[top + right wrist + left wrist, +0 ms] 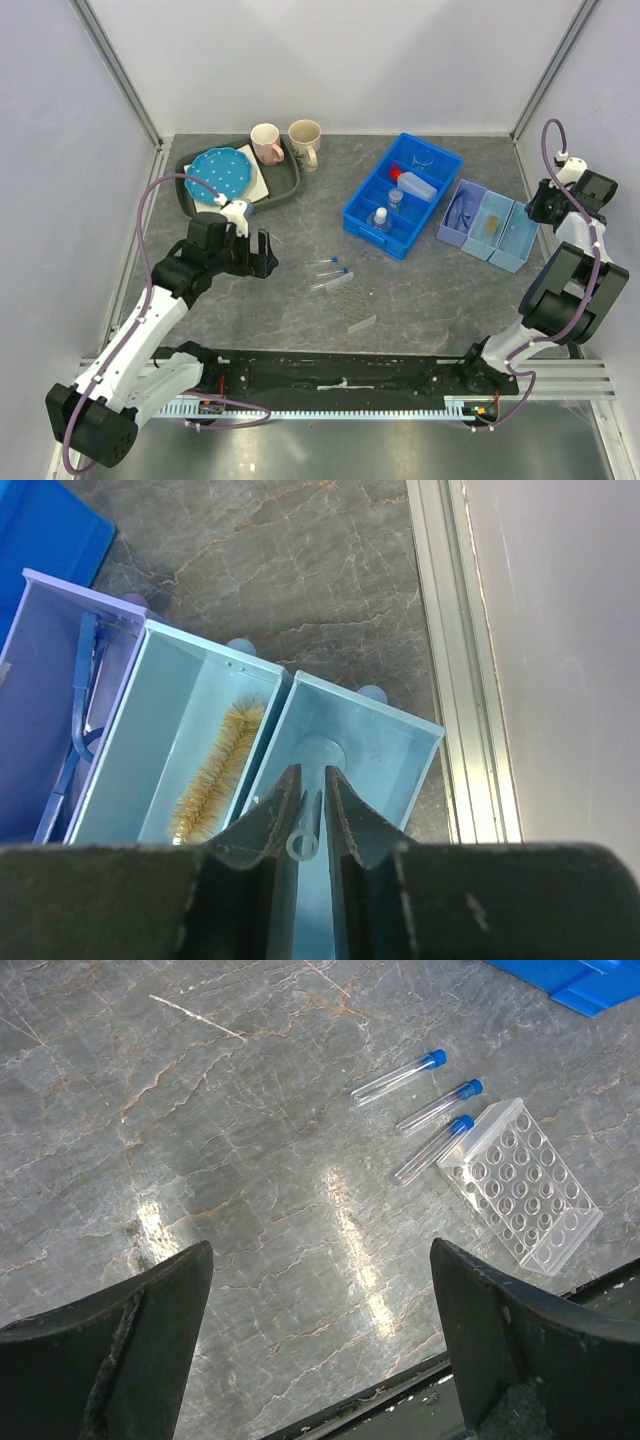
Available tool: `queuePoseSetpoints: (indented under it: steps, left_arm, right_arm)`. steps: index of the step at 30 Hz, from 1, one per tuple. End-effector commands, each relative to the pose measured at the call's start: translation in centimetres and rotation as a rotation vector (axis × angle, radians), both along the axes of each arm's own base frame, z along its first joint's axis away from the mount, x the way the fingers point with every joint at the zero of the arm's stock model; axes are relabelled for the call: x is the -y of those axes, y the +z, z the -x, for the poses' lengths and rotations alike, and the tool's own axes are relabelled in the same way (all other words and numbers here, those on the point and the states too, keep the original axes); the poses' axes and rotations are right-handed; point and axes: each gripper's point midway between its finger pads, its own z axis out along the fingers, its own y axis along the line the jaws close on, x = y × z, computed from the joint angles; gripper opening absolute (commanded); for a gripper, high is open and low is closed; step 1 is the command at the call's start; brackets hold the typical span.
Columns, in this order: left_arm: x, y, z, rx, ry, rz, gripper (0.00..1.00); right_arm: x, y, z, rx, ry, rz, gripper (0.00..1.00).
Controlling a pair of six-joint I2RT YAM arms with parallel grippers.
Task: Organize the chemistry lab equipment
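Observation:
Three blue-capped clear tubes [397,1078] [322,261] lie loose on the table beside the clear tube rack [520,1182] [350,305]. My left gripper [320,1250] [265,253] hovers open to their left with nothing in it. My right gripper [308,780] [545,205] is shut on a small clear tube-shaped piece [305,845], held upright over the rightmost light blue bin [390,750]. The tan brush [215,770] lies in the bin beside it. The blue-framed safety glasses [75,730] lie in the purple bin [460,212]. The red-capped squeeze bottle [415,185] and a small beaker [424,157] sit in the blue tray [362,215].
A grey tray [285,190] with the blue dotted plate [220,172] stands at the back left, with a pink mug [266,142] in its back right corner and a beige mug [305,138] to its right. Enclosure walls rise close to the right bins, and a metal rail [440,630] runs there.

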Motion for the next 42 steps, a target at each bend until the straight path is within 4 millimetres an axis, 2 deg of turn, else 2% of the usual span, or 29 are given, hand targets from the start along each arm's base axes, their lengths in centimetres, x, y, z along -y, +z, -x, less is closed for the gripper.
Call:
queuePoseSetpoints:
  steps: [1, 6, 10, 15, 21, 26, 31, 33, 34, 37, 38, 39, 40, 42]
  left_arm:
    - [0.6, 0.6, -0.2, 0.030, -0.026, 0.034, 0.97]
    - [1.3, 0.2, 0.6, -0.025, -0.001, 0.102, 1.00]
    - [2.4, -0.3, 1.3, -0.081, -0.019, 0.164, 1.00]
    - [2.7, -0.7, 1.7, -0.105, -0.020, 0.193, 1.00]
    - [3.0, 0.2, 1.8, -0.096, -0.025, 0.221, 1.00]
    - [3.4, 0.7, 1.8, -0.097, -0.021, 0.255, 1.00]
    - [3.8, 0.8, 1.8, -0.106, -0.023, 0.285, 1.00]
    - [4.1, 0.9, 1.9, -0.113, -0.027, 0.294, 1.00]
    - [4.0, 0.9, 1.8, -0.113, -0.025, 0.296, 1.00]
    - [4.1, 0.8, 1.9, -0.122, -0.023, 0.301, 0.99]
    - [4.1, 0.7, 2.0, -0.125, -0.021, 0.303, 0.99]
    - [4.1, 0.7, 2.0, -0.128, -0.019, 0.306, 0.99]
    - [4.2, 0.6, 2.1, -0.133, -0.017, 0.310, 0.99]
    - [4.2, 0.7, 2.2, -0.138, -0.015, 0.319, 0.99]
  right_arm:
    - [0.5, -0.9, -0.3, -0.004, 0.013, 0.029, 0.23]
    - [0.6, -0.2, -0.4, 0.010, 0.024, 0.047, 0.30]
    - [0.8, 1.7, -0.6, 0.048, 0.028, 0.082, 0.40]
    - [0.6, 4.0, -0.6, 0.096, 0.038, 0.112, 0.45]
    - [-0.9, 7.2, 0.0, 0.172, 0.079, 0.123, 0.52]
    - [-3.1, 10.1, 0.6, 0.241, 0.130, 0.122, 0.57]
    - [-6.4, 12.6, 1.3, 0.302, 0.206, 0.100, 0.60]
    - [-8.3, 12.8, 1.4, 0.307, 0.254, 0.080, 0.60]
    - [-9.6, 13.6, 1.6, 0.329, 0.295, 0.071, 0.61]
    - [-14.0, 13.9, 2.3, 0.348, 0.421, 0.003, 0.61]
    - [-16.2, 13.4, 2.6, 0.337, 0.482, -0.027, 0.62]
    - [-17.5, 13.5, 2.9, 0.339, 0.517, -0.032, 0.62]
    - [-20.1, 13.0, 3.3, 0.330, 0.584, -0.057, 0.63]
    - [-22.5, 12.9, 4.1, 0.333, 0.657, -0.079, 0.64]
